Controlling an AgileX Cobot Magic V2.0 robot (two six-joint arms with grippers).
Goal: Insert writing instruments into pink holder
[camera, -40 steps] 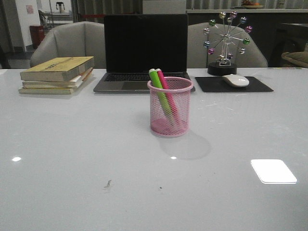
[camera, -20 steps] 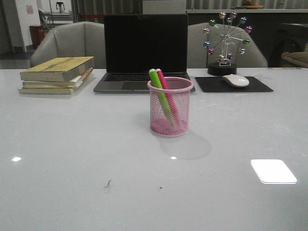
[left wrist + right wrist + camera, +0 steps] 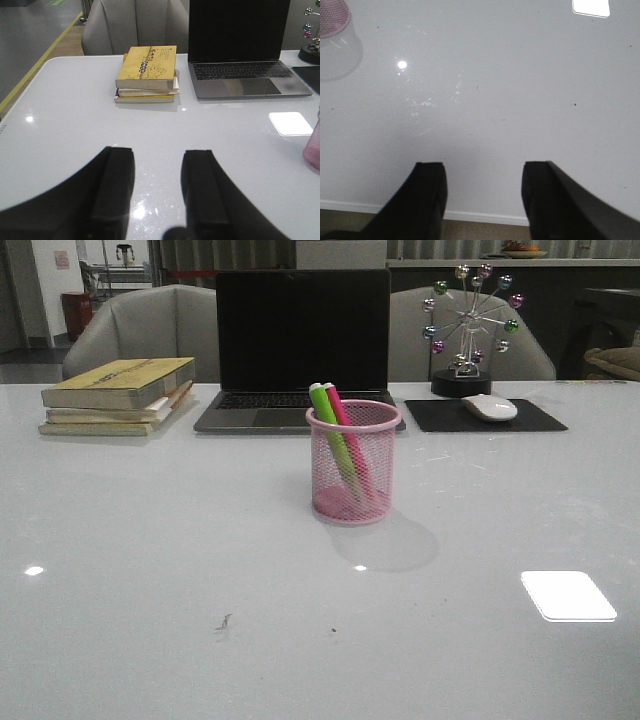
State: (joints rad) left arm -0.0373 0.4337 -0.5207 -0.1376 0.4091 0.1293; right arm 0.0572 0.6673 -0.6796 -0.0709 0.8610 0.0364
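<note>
Pink mesh holder (image 3: 353, 463) mid-table already carries the green marker (image 3: 331, 432) and pink marker (image 3: 348, 438), job looks finished, left claw (image 3: 157, 187) and right claw (image 3: 482, 197) both partly open, gripping nothing.

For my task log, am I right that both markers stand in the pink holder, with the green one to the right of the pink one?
Not quite: the front view shows the green marker to the left of the pink marker; both do stand in the pink holder.

Pink wire-mesh pen cup (image 3: 353, 462) stood upright on the white table (image 3: 150, 560), holding lime-green marker (image 3: 333, 430) and pink marker (image 3: 347, 435), apparently leaning left.
</note>
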